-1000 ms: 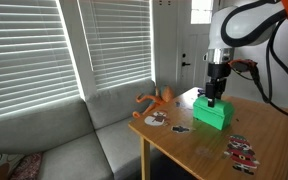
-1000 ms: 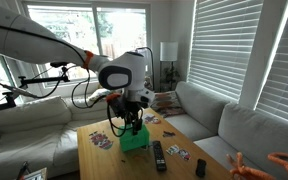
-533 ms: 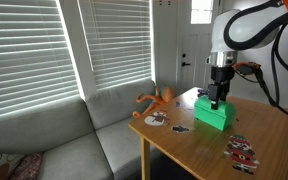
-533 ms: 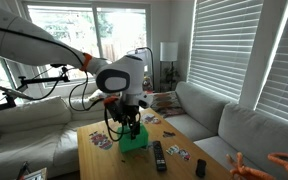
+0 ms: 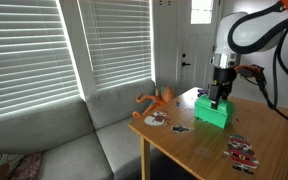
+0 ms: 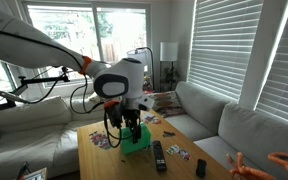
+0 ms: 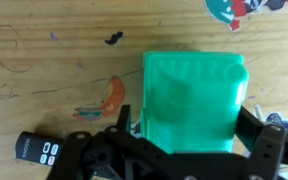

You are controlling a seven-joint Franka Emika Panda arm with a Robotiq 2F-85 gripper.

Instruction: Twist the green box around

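Observation:
The green box (image 5: pixel 212 112) stands on the wooden table (image 5: pixel 189 148), and it shows in both exterior views (image 6: pixel 135 141). My gripper (image 5: pixel 219 98) hangs straight down over its top. In the wrist view the green box (image 7: pixel 192 95) fills the space between the two black fingers (image 7: pixel 254 122). The gripper (image 7: pixel 189 120) is open, with a thin gap showing beside the left finger. The box's lower end is hidden behind the gripper body.
An orange octopus toy (image 5: pixel 156 100) lies at the table's corner by the sofa (image 5: pixel 54 140). A black remote (image 6: pixel 159 155) lies beside the box, seen also in the wrist view as the remote (image 7: pixel 39 148). Picture cards (image 5: pixel 242 151) and stickers (image 6: pixel 99 140) lie scattered on the tabletop.
The jaws have spread apart and let go of the green box. The box stays on the table, and the arm has barely shifted.

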